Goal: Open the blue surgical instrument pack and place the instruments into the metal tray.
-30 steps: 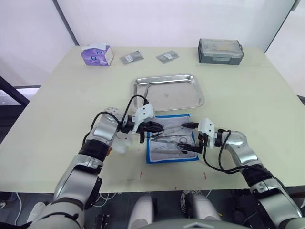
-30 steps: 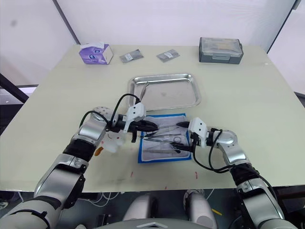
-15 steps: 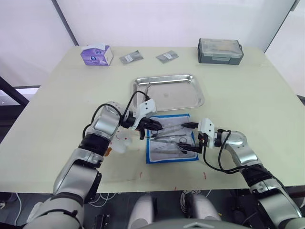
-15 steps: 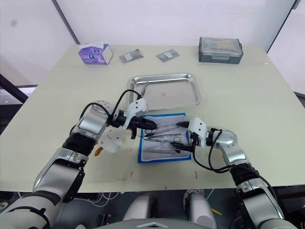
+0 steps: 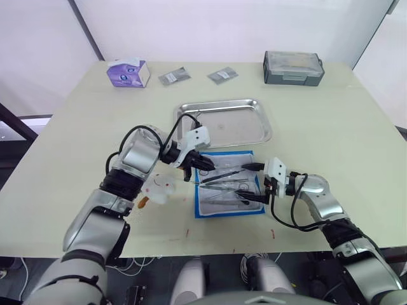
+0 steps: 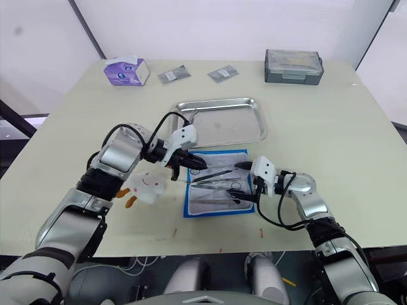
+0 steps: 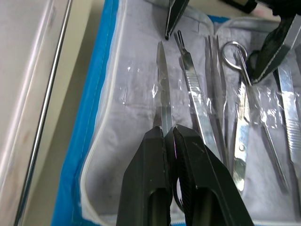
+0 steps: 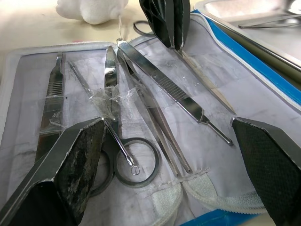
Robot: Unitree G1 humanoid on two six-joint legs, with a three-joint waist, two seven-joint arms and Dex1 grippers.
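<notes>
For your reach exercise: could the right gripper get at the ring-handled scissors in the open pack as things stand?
Probably yes: the right gripper is open right over the ring-handled scissors, which lie under clear plastic film in the blue pack.

Lighting: bright, even, diffuse from above; shadows on the desk (image 5: 331, 114) soft and faint. Glare: pale sheen across the metal tray (image 5: 224, 122); small highlights on the instruments (image 8: 155, 82) and their clear pockets. Focus: head views sharp; wrist views blurred at the near edge.
</notes>
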